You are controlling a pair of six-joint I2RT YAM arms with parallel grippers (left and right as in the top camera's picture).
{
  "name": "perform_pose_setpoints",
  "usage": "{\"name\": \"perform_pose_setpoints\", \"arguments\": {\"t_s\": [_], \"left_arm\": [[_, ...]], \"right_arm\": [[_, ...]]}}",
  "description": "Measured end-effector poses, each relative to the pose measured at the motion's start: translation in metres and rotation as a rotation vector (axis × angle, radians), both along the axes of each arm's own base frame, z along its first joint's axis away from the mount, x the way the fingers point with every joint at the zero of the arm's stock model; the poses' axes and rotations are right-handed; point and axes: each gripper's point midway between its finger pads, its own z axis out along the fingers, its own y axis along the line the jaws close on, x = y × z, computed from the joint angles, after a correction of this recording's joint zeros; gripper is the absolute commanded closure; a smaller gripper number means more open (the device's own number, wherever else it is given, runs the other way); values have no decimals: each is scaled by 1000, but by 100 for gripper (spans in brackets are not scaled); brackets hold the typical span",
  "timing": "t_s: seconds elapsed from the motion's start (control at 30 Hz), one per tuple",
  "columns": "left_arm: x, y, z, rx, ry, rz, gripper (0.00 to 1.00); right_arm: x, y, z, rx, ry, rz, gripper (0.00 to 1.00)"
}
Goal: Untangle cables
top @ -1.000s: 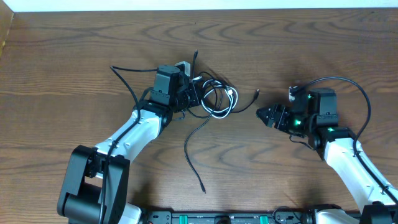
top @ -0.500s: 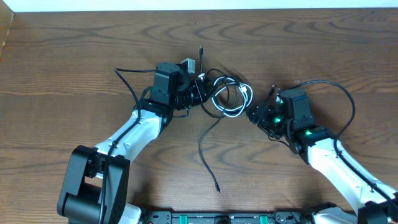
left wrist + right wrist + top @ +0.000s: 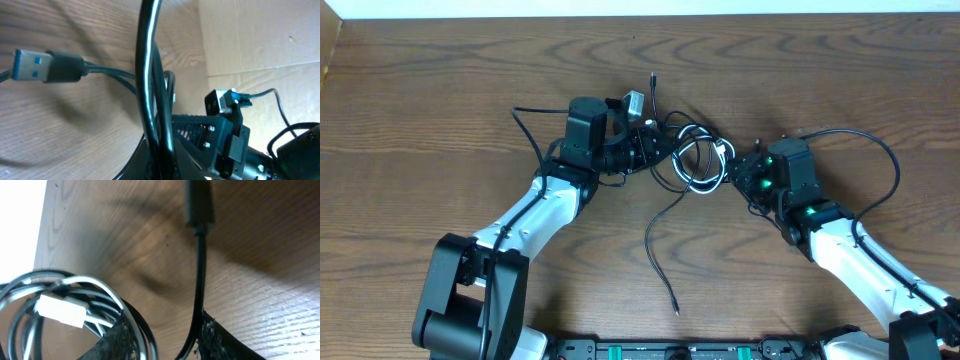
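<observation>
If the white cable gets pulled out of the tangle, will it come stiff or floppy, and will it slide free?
The thin white coiled cable likely flops: it lies in loose loops. It probably drags the thin black cables along, since they thread through its coil. Its small white plug may snag on them.
</observation>
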Motion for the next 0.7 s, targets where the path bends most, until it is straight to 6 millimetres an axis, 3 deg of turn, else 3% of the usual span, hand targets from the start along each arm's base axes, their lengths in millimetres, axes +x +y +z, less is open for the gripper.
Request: {"name": "perform_pose_setpoints", "arguments": {"t_s": [0.1, 0.3, 0.5, 0.7], "left_arm": [[-3, -4, 3, -20, 11, -16, 92], [-1, -10, 17, -68, -22, -29, 92], [-4, -19, 35, -131, -64, -70, 92], [-3, -8, 31, -113, -111, -101, 92]], "right_arm": [[1, 11, 6, 28, -23, 13, 67], [-1, 19, 7, 42, -24, 23, 99], [-5, 20, 0, -14, -4, 58, 99], [-1, -4, -5, -239, -47, 102, 99]]}}
